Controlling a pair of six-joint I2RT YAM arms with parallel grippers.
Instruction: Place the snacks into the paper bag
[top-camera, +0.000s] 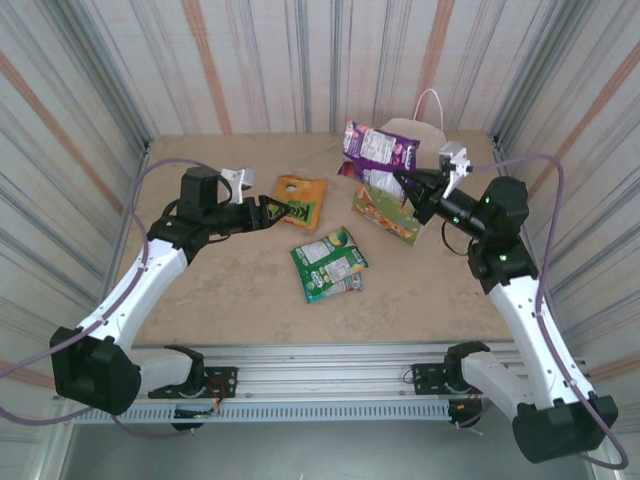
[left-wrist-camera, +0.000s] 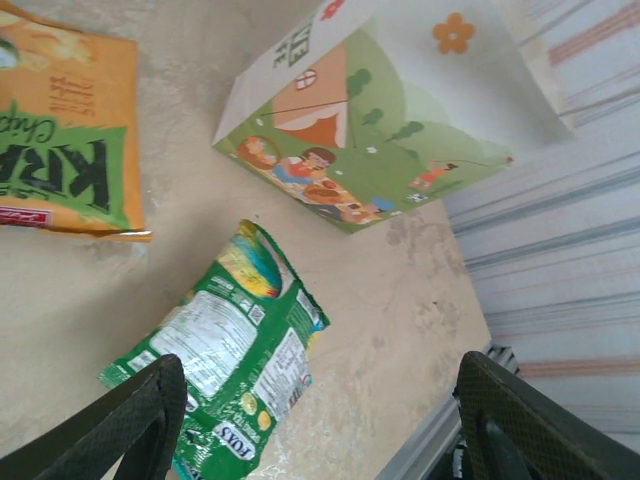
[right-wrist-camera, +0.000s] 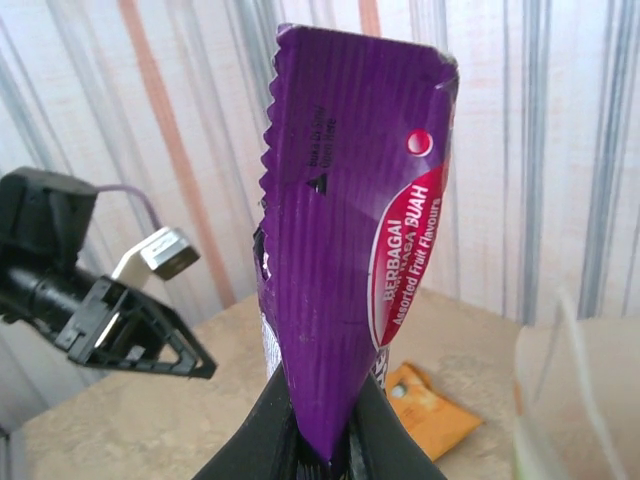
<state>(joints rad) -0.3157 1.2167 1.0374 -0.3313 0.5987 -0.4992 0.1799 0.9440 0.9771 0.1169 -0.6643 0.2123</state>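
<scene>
Jaws spread wide and empty, the left gripper (top-camera: 272, 212) hangs just beside an orange packet (top-camera: 300, 200) with green lettering that lies flat on the table (top-camera: 220, 290). The right gripper (top-camera: 408, 187) has its jaws clamped on the bottom edge of a purple packet (top-camera: 378, 150), holding it upright close to the top of the paper bag (top-camera: 388, 213) standing at the back right. A green packet (top-camera: 328, 262) lies flat near the table's middle, between the two arms.
</scene>
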